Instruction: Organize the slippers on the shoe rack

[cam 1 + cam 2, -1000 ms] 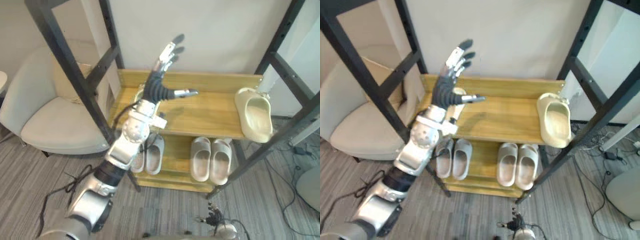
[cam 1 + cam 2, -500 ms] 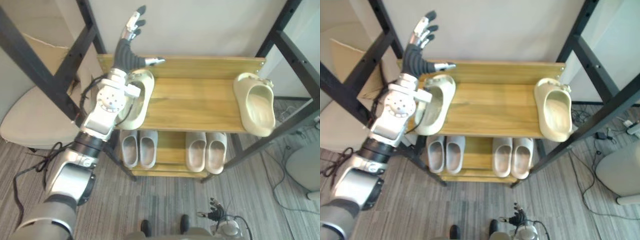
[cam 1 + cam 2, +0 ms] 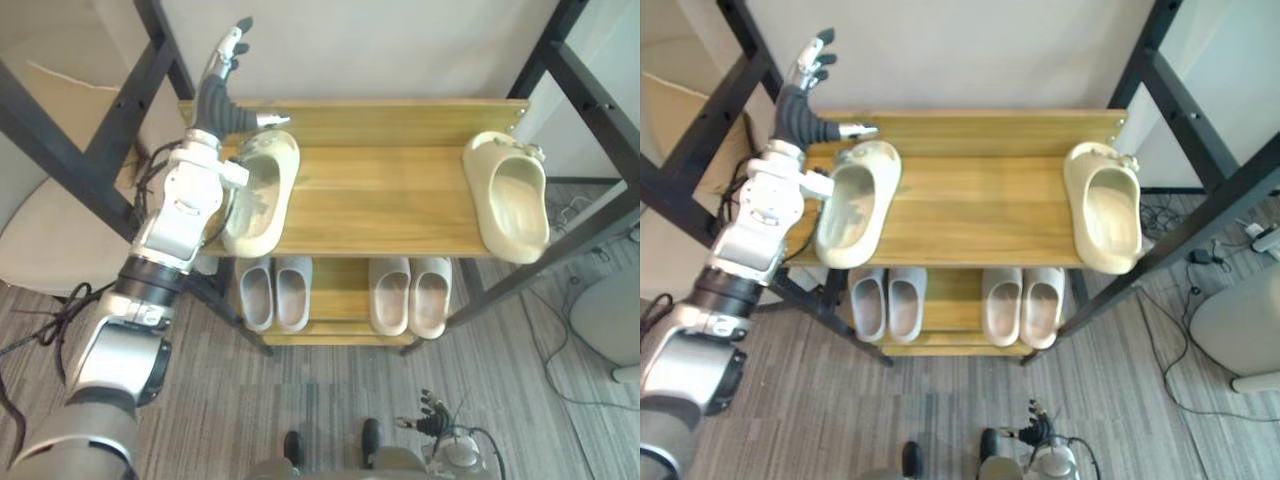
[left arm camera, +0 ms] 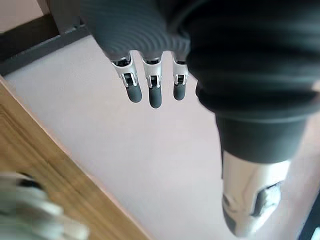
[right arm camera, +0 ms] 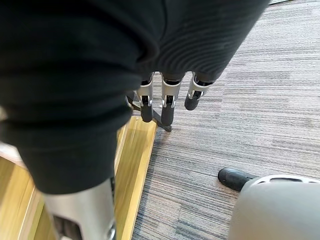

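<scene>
On the wooden shoe rack (image 3: 390,200), one cream slipper (image 3: 262,192) lies at the top shelf's left end and a second cream slipper (image 3: 507,195) at its right end, well apart; grey pairs (image 3: 277,293) sit on the lower shelf. The left hand (image 3: 218,95) is raised over the rack's back left corner, fingers straight and spread, empty, thumb just above the left slipper. The right hand (image 5: 167,102) hangs low before the rack, fingers relaxed, empty

Bright, even light; soft shadows
</scene>
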Motion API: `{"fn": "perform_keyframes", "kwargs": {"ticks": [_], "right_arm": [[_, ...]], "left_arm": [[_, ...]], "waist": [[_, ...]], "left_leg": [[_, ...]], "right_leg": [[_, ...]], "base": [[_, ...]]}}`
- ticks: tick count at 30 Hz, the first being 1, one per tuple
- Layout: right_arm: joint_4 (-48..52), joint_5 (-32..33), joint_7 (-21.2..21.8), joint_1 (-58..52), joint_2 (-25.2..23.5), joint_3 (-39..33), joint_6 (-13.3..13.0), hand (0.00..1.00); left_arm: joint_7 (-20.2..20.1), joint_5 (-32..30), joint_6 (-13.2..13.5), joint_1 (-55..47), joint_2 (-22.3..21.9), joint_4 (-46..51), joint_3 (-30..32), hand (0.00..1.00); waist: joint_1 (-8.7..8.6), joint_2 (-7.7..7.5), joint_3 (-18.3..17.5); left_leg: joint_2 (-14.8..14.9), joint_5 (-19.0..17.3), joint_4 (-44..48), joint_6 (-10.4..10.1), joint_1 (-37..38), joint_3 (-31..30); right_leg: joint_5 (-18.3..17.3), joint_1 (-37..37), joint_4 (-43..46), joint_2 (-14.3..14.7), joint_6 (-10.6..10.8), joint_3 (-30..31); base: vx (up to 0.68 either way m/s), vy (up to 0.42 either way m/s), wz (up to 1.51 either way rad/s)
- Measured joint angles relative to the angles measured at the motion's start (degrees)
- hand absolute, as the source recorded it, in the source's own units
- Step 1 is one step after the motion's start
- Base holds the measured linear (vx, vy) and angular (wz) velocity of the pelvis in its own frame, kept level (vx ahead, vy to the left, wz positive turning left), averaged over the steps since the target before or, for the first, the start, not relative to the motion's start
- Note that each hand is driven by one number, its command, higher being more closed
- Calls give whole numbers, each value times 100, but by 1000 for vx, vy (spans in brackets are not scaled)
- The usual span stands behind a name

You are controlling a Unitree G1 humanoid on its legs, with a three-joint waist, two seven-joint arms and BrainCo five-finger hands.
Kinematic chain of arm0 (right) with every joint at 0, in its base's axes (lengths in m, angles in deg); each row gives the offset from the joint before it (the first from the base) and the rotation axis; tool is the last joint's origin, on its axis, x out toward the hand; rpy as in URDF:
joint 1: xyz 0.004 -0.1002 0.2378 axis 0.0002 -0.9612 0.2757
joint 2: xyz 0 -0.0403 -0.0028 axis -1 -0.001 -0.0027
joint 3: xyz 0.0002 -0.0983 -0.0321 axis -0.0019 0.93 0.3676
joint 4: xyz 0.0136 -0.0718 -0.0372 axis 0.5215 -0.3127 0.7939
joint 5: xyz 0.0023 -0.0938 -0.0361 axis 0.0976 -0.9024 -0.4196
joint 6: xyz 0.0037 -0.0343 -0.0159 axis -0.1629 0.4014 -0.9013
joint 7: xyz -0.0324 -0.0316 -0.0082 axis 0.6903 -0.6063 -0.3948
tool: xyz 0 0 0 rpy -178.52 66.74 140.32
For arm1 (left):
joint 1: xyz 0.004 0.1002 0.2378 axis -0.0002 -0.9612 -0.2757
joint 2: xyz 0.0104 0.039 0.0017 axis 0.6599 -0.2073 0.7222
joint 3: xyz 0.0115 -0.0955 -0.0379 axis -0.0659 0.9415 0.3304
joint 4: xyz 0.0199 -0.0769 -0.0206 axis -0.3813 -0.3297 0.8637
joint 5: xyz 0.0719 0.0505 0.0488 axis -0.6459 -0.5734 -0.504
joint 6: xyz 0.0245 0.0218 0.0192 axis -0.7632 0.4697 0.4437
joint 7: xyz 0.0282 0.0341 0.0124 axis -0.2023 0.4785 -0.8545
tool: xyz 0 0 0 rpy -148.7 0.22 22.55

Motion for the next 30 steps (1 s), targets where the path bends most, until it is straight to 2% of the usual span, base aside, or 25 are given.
{"fn": "perform_keyframes", "kwargs": {"ticks": [13, 24, 30], "right_arm": [[29, -8, -1, -35, 113, -52, -52, 0], [29, -36, 1, -125, 204, -46, -55, 0], [29, -112, 0, -125, 215, -45, -55, 0]], "left_arm": [[-5, -757, -30, -315, 465, -102, 176, 0], [-104, -1434, -74, -445, 524, -97, 205, 0], [-105, -1554, -138, -445, 532, -98, 205, 0]], "waist": [[-22, 108, 63], [-48, 150, 85], [-52, 163, 93]], "left_leg": [[16, -26, 109, 12, 14, 9], [23, -26, 101, 11, 15, 18], [24, -27, 83, 11, 7, 26]], "right_leg": [[36, 92, -44, 1, -19, -56], [126, 168, -218, 17, -20, -53], [127, 142, -217, 17, -21, -44]], "base": [[-13, 0, 1], [0, 0, 0], [0, 0, 0]]}}
